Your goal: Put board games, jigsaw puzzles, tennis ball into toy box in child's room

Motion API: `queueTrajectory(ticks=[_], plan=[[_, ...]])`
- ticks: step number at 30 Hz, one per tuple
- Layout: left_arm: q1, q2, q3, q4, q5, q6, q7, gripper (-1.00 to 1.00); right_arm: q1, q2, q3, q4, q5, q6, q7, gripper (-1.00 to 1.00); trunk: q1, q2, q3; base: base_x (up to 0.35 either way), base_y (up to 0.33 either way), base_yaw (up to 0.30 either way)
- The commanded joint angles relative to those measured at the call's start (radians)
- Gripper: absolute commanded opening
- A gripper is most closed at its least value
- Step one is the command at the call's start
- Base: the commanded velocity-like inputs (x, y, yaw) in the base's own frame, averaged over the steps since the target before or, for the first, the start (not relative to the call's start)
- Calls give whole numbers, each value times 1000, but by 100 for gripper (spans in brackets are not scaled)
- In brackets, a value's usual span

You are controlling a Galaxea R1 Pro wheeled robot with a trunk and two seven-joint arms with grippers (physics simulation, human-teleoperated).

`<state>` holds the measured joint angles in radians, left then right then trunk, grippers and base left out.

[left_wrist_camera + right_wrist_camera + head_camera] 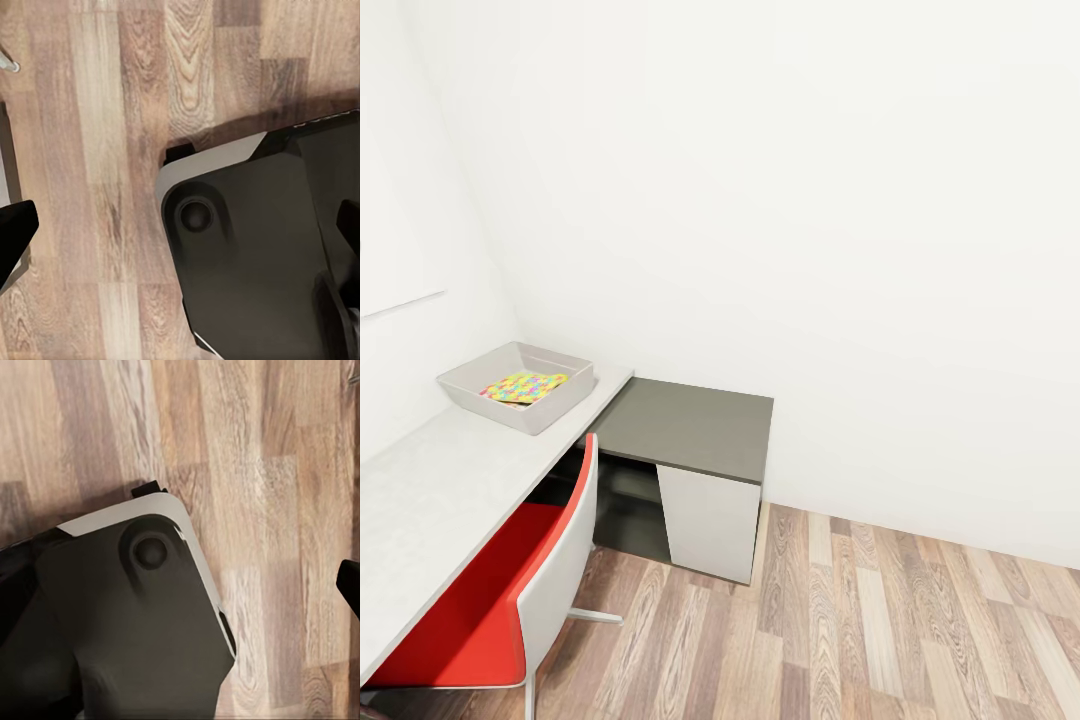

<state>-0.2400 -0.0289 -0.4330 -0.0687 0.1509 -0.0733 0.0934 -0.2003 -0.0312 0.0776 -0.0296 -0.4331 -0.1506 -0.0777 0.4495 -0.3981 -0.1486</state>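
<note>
- One wood plank floor (880, 620), beside and below the table.
- One long pale grey table (430, 500) along the white wall.
- One lower dark grey cabinet top (690, 425), joined to the table's far corner.
- One red chair (510, 590), tucked against the table.
- One light grey toy box (465, 385) on the table's far end, near the cabinet.
- One multicoloured jigsaw puzzle (525, 386) lying inside the toy box.
- Two wrist views look down at the floor and the robot's dark base (255, 255); whether either gripper's jaws are open cannot be told.

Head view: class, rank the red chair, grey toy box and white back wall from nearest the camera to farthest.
1. Red-and-white chair, bottom left, tucked under the pale grey desk.
2. Light grey toy box, at the desk's far end.
3. White wall, behind everything.
</note>
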Motion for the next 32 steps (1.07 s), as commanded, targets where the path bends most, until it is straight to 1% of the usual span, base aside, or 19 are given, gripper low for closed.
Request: queueTrajectory(ticks=[1,32], plan=[[-1,0,-9,1,10,-4,3,100,-1,0,8,1,-9,-3,-2,100,1,-2,-2,0,0,0],[-1,0,-9,1,10,-3,3,100,-1,-1,7,4,-9,-4,-2,100,1,-2,-2,0,0,0]])
